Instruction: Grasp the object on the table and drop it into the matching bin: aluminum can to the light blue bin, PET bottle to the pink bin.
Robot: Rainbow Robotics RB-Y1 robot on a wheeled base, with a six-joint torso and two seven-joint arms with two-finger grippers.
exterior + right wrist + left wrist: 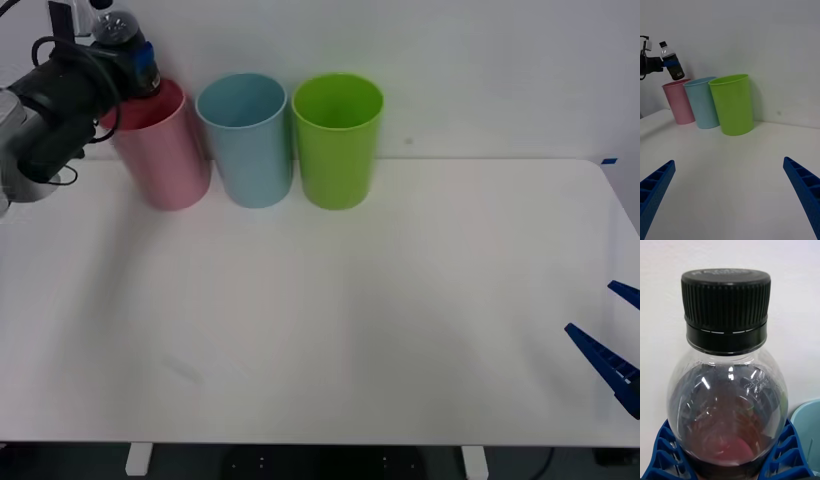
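My left gripper (140, 68) is shut on the PET bottle (122, 32), a small clear bottle with a black cap, and holds it in the air right over the mouth of the pink bin (160, 150) at the table's far left. The right wrist view shows the bottle (672, 62) tilted above the pink bin (678, 102), with the blue fingers (672, 64) around its dark body. Up close, the bottle (728, 397) sits between the ribbed fingers (788, 453). The light blue bin (246, 140) stands beside the pink one. My right gripper (612, 335) waits open well above the table at its right edge.
A lime green bin (337, 140) stands to the right of the light blue bin (703, 102), all in a row along the back of the white table (350, 310). A white wall rises behind them.
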